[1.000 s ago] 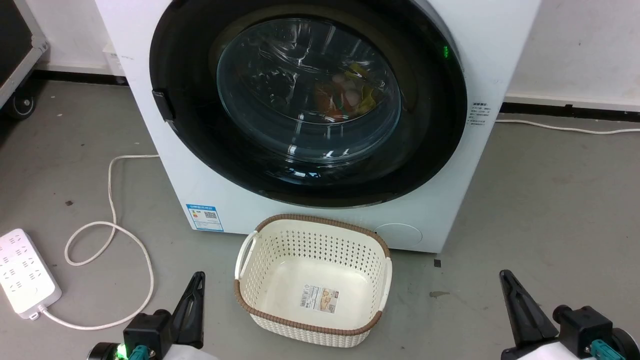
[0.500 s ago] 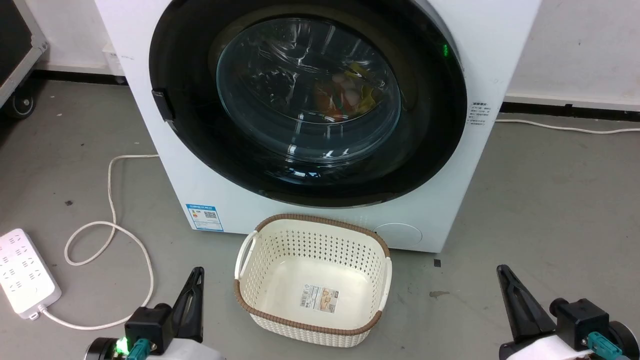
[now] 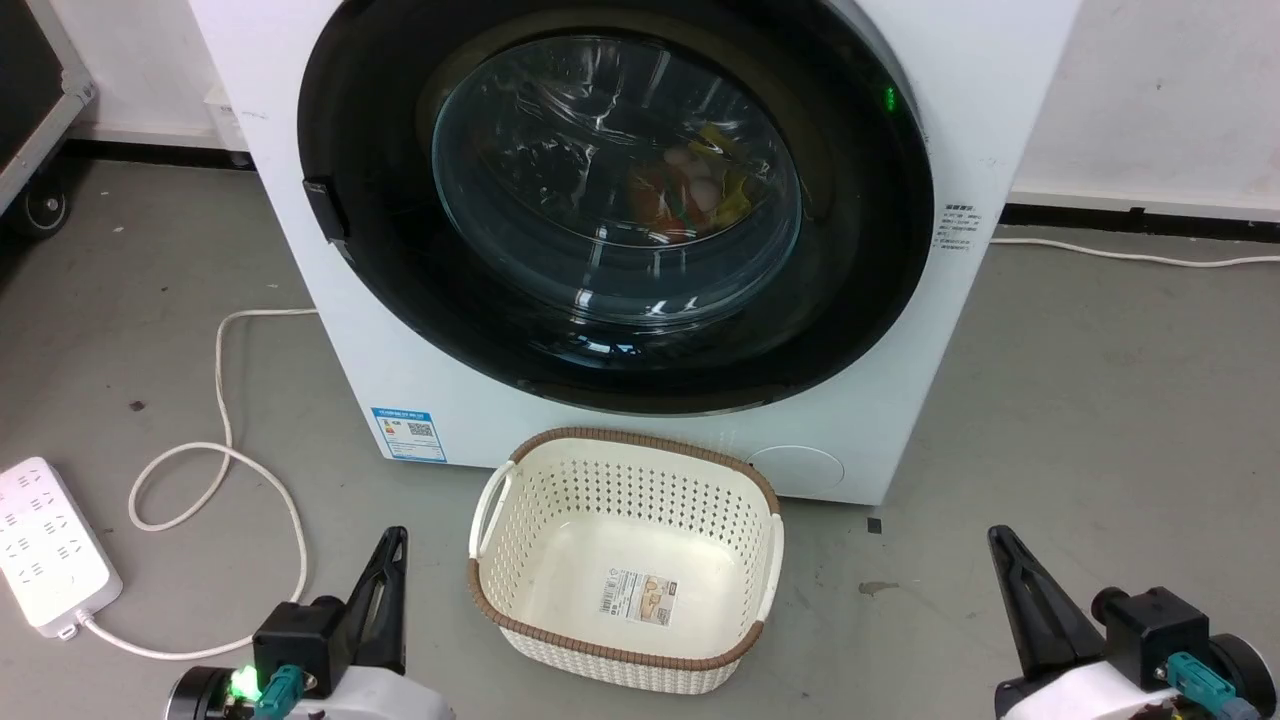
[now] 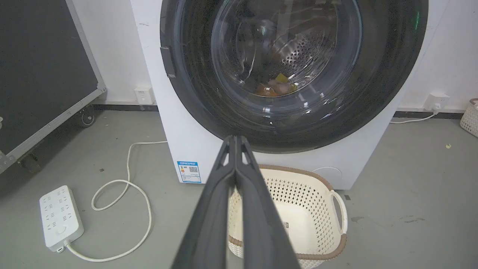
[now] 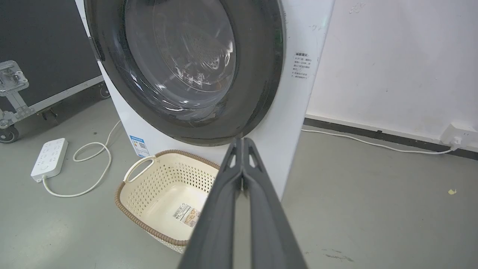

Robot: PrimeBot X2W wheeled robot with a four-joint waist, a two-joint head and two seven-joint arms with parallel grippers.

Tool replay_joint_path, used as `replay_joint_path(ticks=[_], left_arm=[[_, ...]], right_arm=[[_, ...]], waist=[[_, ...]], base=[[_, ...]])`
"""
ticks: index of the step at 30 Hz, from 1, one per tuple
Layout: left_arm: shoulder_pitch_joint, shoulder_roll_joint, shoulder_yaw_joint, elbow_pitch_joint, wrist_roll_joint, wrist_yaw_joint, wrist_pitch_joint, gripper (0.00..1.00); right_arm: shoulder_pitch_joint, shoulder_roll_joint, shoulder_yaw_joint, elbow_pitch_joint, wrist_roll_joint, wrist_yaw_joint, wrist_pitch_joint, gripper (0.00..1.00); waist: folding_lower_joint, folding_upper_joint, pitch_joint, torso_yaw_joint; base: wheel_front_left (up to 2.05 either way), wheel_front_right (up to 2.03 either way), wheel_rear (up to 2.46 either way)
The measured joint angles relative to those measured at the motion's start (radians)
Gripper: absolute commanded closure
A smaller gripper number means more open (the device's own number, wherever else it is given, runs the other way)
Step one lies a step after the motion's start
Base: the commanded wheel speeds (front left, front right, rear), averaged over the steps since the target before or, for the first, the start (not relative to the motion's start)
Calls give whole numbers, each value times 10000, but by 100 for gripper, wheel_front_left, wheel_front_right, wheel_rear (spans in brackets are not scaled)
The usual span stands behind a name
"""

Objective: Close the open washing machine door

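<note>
The door stood at or very near the front of the washer; whether it was fully shut or slightly ajar could not be told. Its black rim was against or close to the white panel at the left edge in the head view and in the right wrist view. Coloured laundry showed through the glass. Whether the latch had caught could not be told.

By that look the closing might be done or might still want a little. If a last press was needed, it was best put on the rim near the dark tab at its left edge, not on the glass. The push should go straight in and firmly, until the rim seated. Any reach had to pass over or around the basket, which stood on the floor just before the washer.

Both arms hung low and well apart from the door, one to each side of the basket. The left gripper and the right gripper pointed forward, nearly level, toward the washer. On each, the fingers were pressed together with nothing between them, as both wrist views showed.
</note>
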Motion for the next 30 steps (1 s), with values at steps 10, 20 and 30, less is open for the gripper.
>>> replay_joint_path(ticks=[10, 20, 30], left_arm=[[-23, -40, 23, -75, 88, 67, 196, 100], [-74, -92, 44, -205, 196, 196, 460, 100], [-167, -111, 61, -313, 328, 303, 660, 100]], right_arm=[[-48, 0, 42, -73, -19, 0, 186, 100], [-143, 0, 96, -184, -92, 0, 435, 100], [-224, 0, 128, -276, -107, 0, 644, 100]], waist=[[0, 0, 4, -3], [0, 0, 9, -5], [0, 0, 13, -8]], base=[[0, 0, 0], [0, 0, 0], [0, 0, 0]])
